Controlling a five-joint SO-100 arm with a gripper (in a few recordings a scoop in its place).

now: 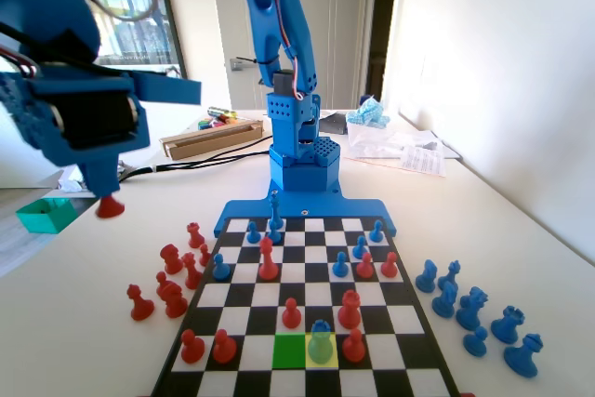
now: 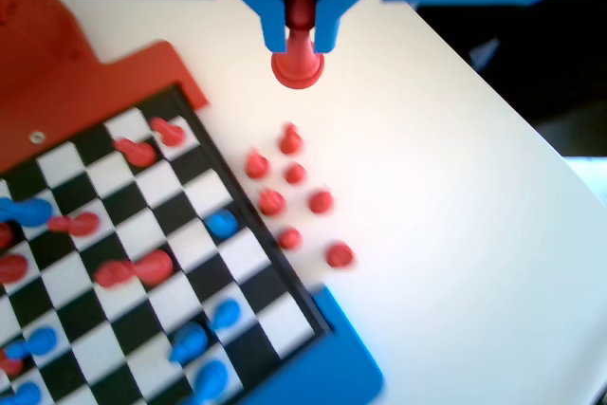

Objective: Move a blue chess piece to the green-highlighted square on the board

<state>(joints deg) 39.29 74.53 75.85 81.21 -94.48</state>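
Standing upright — blue chess piece — yellow square

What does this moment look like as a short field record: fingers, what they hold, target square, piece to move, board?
gripper: raised off the board's left side in the fixed view, above the table
fingers: closed on a red piece
blue chess piece: standing on the yellow-tinted square, looking greenish
green-highlighted square: vacant, directly left of that piece in the fixed view
captured red pieces: cluster on the table beside the board
board: mixed red and blue pieces in play
task status: blue piece not yet moved
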